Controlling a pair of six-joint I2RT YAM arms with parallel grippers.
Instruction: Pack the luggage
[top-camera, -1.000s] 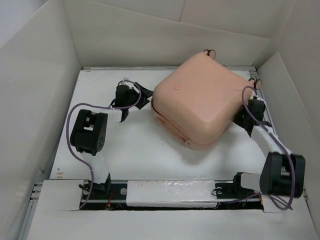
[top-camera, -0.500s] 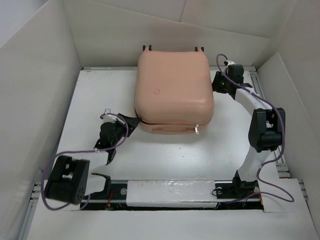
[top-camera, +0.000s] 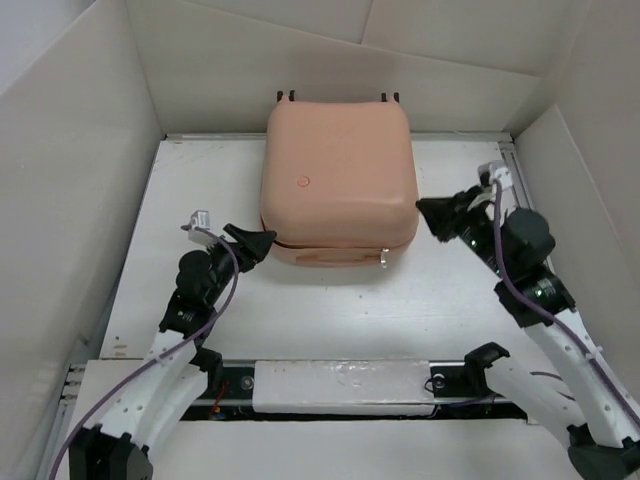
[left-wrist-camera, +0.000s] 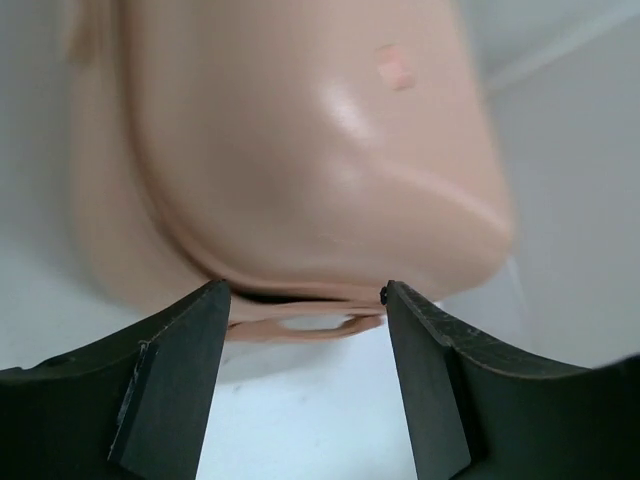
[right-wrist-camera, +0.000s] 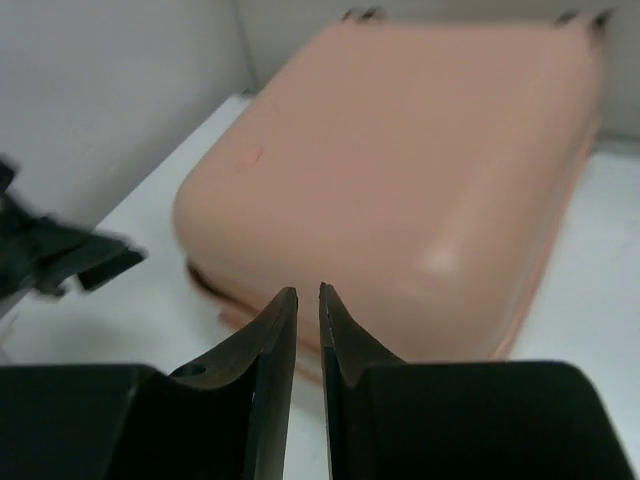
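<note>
Closed luggage on desk, left tool part open nr its front corner, right tool almost shut, empty, alongside.

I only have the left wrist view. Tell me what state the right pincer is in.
Observer: The right pincer is all but shut and holds nothing.
Operator: Give me its position.
Observer: It points at the right side of the luggage, near the front corner.
Operator: Now tell me which way the wheels face.
Observer: The wheels are at the far edge, toward the back wall.
</note>
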